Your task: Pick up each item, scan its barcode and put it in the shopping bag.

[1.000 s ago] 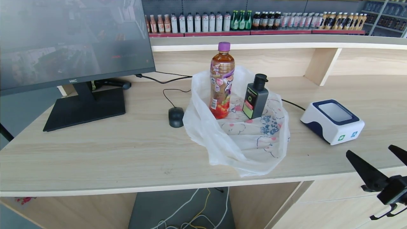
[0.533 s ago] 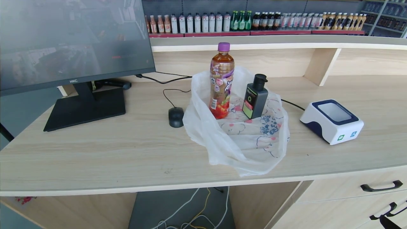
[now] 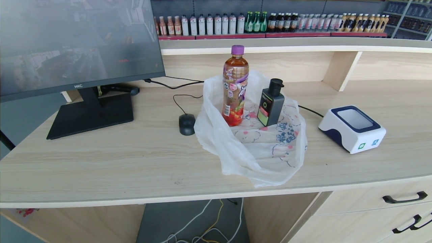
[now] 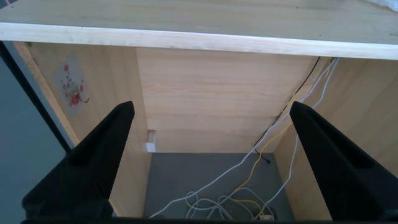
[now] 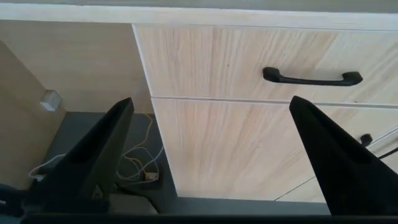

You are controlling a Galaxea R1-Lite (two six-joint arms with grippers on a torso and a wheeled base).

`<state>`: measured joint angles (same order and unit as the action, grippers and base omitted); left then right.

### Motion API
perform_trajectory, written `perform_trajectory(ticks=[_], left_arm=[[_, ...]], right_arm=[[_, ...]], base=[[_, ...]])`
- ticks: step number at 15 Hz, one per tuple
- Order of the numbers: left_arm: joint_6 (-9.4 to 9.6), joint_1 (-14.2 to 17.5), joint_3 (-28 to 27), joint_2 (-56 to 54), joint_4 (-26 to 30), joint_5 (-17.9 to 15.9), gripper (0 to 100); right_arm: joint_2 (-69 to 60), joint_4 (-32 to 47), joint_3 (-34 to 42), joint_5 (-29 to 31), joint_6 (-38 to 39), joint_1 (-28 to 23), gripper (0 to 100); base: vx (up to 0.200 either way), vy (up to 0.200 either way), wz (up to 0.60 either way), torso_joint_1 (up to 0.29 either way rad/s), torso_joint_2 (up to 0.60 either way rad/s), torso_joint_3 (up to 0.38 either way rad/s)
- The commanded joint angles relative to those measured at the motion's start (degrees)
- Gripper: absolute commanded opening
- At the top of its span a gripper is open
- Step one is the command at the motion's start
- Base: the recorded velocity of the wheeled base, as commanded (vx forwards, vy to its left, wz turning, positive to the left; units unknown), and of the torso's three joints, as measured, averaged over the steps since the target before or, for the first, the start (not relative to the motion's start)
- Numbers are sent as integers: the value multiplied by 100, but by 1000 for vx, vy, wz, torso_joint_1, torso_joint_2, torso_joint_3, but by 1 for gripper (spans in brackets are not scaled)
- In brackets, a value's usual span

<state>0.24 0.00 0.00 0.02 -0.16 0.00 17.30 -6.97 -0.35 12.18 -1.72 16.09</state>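
Observation:
A tea bottle (image 3: 235,86) with a purple cap and a dark pump bottle (image 3: 271,103) stand upright inside the white shopping bag (image 3: 256,145) at the middle of the counter. The white and blue barcode scanner (image 3: 352,129) sits to the right of the bag. My left gripper (image 4: 211,124) is open below the counter's front edge, facing the open space under it. My right gripper (image 5: 211,124) is open too, low in front of the drawers (image 5: 249,74), with nothing between its fingers.
A monitor (image 3: 74,44) on a black stand fills the counter's left side, with a black mouse (image 3: 186,123) and its cable beside the bag. Loose cables (image 4: 249,186) lie on the floor under the counter. A raised shelf runs along the back.
My right gripper, seen open at the lower right of the head view a second ago, has dropped down out of that view. The bag, bottles and scanner have not moved.

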Motion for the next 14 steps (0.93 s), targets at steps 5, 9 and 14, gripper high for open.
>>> perform_trajectory(ticks=[5,9,14], left_arm=[[2,0,0,-2,-2,0,100],[2,0,0,-2,-2,0,100],[2,0,0,-2,-2,0,100]], right_arm=[[-666,697,-123,4,-30,-660,100],[-877,697,-123,4,-39,-1530,100],[-1730,337,27,-734,-39,-1565,100]], base=[[0,0,0,0,0,0],[0,0,0,0,0,0],[0,0,0,0,0,0]])
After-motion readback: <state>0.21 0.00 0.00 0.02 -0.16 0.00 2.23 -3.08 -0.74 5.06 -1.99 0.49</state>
